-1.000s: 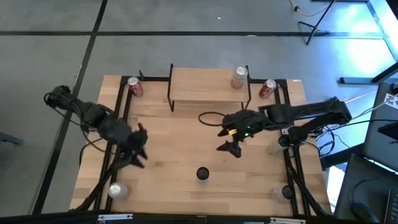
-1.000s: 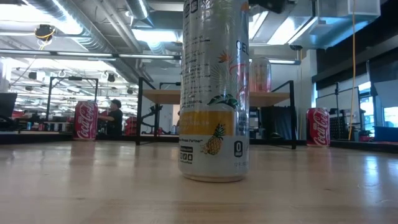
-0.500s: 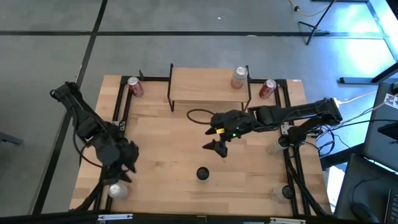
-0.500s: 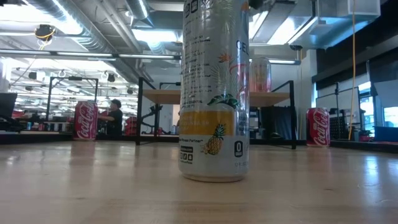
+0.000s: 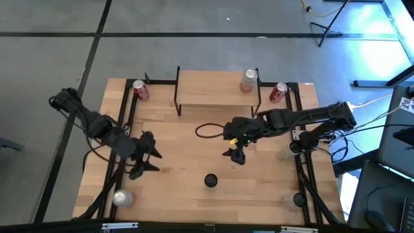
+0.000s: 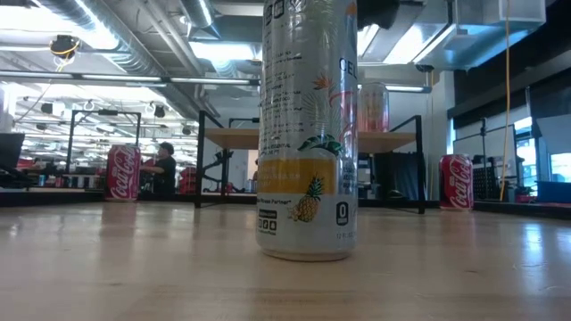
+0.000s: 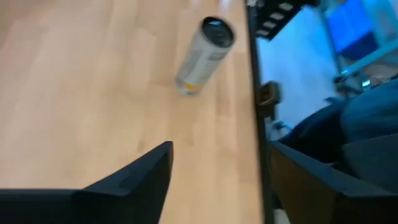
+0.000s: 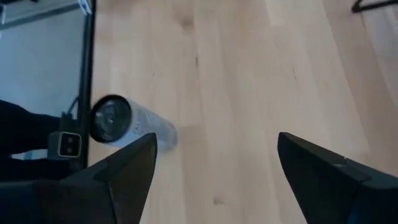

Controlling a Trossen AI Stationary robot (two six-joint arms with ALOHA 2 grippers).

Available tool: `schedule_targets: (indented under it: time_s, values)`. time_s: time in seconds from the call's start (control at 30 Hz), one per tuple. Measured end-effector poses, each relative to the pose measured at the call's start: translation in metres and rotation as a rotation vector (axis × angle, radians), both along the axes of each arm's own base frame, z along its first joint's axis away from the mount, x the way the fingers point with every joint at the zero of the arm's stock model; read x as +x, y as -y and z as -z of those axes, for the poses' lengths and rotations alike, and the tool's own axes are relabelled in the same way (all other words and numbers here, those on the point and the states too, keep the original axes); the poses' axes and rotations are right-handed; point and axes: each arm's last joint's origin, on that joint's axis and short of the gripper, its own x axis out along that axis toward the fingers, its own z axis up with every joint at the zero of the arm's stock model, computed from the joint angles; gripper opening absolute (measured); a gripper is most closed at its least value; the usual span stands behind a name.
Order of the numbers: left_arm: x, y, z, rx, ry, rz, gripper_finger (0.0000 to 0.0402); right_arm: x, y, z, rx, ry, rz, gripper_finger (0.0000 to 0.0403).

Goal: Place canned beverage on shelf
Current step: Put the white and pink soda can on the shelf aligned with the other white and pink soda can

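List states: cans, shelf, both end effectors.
shelf: one can on it
can on shelf: upright
centre can: upright on table, ungripped
left red can: upright on table
right red can: upright on table
left end effector: open, empty
right end effector: open, empty

White can with pineapple print, red cans, light-wood shelf.

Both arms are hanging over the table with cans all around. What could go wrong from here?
The tall can stands alone mid-table between the open left gripper and the open right gripper; if both reach for it, they might collide or tip it. On the shelf, one can already stands near the right end, so another set close beside it could nudge it toward the edge.
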Motion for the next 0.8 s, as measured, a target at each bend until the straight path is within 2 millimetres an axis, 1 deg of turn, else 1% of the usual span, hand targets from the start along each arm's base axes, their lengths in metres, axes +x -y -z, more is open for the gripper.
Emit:
schedule_targets:
  time_s: [0.13, 0.23, 0.37, 0.47, 0.53, 0.63, 0.73, 0.8]
  values:
    - [0.001, -0.010, 0.004, 0.001, -0.074, 0.029, 0.0306, -0.002, 0.002, 0.002, -0.016, -0.022, -0.011, 0.0321]
    - [0.002, -0.012, 0.005, -0.037, -0.104, 0.028, 0.0327, -0.002, 0.002, 0.002, -0.026, -0.027, -0.005, 0.0321]
    - [0.001, -0.011, 0.004, -0.154, -0.144, 0.005, 0.0331, -0.002, 0.003, 0.002, -0.038, -0.024, 0.003, 0.0321]
    - [0.007, -0.009, 0.001, -0.198, -0.093, -0.040, 0.0329, -0.002, 0.004, 0.002, -0.061, -0.019, 0.021, 0.0321]
    - [0.012, -0.005, -0.005, -0.286, -0.053, 0.000, 0.0328, -0.001, 0.004, 0.002, -0.073, -0.014, 0.042, 0.0321]
    - [0.019, -0.001, -0.012, -0.365, 0.008, 0.028, 0.0328, -0.001, 0.005, 0.002, -0.090, -0.011, 0.087, 0.0321]
    - [0.021, 0.000, -0.011, -0.386, -0.002, 0.055, 0.0328, -0.001, 0.005, 0.001, -0.080, -0.005, 0.097, 0.0321]
    - [0.022, -0.001, -0.015, -0.450, -0.030, 0.086, 0.0328, -0.001, 0.005, 0.001, -0.073, -0.008, 0.103, 0.0321]
